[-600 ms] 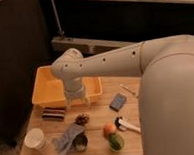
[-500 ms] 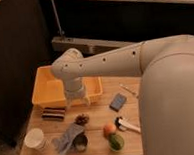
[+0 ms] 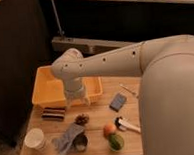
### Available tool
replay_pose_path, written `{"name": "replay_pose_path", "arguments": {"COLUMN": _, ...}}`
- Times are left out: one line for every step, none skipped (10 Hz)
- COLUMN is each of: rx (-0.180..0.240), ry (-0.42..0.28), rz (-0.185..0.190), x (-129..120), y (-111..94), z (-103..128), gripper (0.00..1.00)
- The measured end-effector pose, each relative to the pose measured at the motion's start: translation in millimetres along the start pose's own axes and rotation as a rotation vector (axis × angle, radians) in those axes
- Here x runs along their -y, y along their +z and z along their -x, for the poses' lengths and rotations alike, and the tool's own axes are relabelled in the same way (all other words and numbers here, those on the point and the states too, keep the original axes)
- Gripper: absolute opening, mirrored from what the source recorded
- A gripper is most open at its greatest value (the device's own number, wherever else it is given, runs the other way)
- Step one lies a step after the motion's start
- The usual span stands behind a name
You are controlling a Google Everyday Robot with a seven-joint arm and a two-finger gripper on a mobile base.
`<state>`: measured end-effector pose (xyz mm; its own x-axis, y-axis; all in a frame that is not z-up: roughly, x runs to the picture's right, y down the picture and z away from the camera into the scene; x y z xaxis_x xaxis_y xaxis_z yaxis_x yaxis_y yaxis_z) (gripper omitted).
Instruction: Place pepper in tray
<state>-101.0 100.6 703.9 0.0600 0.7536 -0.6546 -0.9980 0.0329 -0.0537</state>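
Observation:
The tray (image 3: pixel 45 93) is a large yellow-orange bin at the back left of the wooden table (image 3: pixel 96 123). My gripper (image 3: pixel 77 100) hangs from the white arm, pointing down over the tray's front rim near its middle. The arm hides part of the tray's inside. A dark green thing, likely the pepper, shows at the front right.
An orange ball (image 3: pixel 109 129) and a green round dish (image 3: pixel 115 142) sit front right, beside a white utensil (image 3: pixel 128 124). A blue-grey pad (image 3: pixel 117 101), a dark bar (image 3: pixel 54 113), a brown lump (image 3: pixel 82 119), a grey crumpled bag (image 3: pixel 66 138), a dark round can (image 3: pixel 81 142) and a white cup (image 3: pixel 35 139) lie around.

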Motion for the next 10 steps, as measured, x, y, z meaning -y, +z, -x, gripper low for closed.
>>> {"name": "replay_pose_path", "arguments": {"rx": 0.000, "ry": 0.000, "rz": 0.000, "x": 0.0, "y": 0.0, "z": 0.0, "gripper": 0.65}}
{"name": "replay_pose_path", "arguments": {"rx": 0.000, "ry": 0.000, "rz": 0.000, "x": 0.0, "y": 0.0, "z": 0.0, "gripper": 0.65}}
{"name": "replay_pose_path", "arguments": {"rx": 0.000, "ry": 0.000, "rz": 0.000, "x": 0.0, "y": 0.0, "z": 0.0, "gripper": 0.65}}
{"name": "replay_pose_path", "arguments": {"rx": 0.000, "ry": 0.000, "rz": 0.000, "x": 0.0, "y": 0.0, "z": 0.0, "gripper": 0.65}}
{"name": "replay_pose_path", "arguments": {"rx": 0.000, "ry": 0.000, "rz": 0.000, "x": 0.0, "y": 0.0, "z": 0.0, "gripper": 0.65}}
{"name": "replay_pose_path", "arguments": {"rx": 0.000, "ry": 0.000, "rz": 0.000, "x": 0.0, "y": 0.0, "z": 0.0, "gripper": 0.65}}
{"name": "replay_pose_path", "arguments": {"rx": 0.000, "ry": 0.000, "rz": 0.000, "x": 0.0, "y": 0.1, "z": 0.0, "gripper": 0.65}}
{"name": "replay_pose_path", "arguments": {"rx": 0.000, "ry": 0.000, "rz": 0.000, "x": 0.0, "y": 0.0, "z": 0.0, "gripper": 0.65}}
{"name": "replay_pose_path", "arguments": {"rx": 0.000, "ry": 0.000, "rz": 0.000, "x": 0.0, "y": 0.0, "z": 0.0, "gripper": 0.65}}
{"name": "replay_pose_path", "arguments": {"rx": 0.000, "ry": 0.000, "rz": 0.000, "x": 0.0, "y": 0.0, "z": 0.0, "gripper": 0.65}}
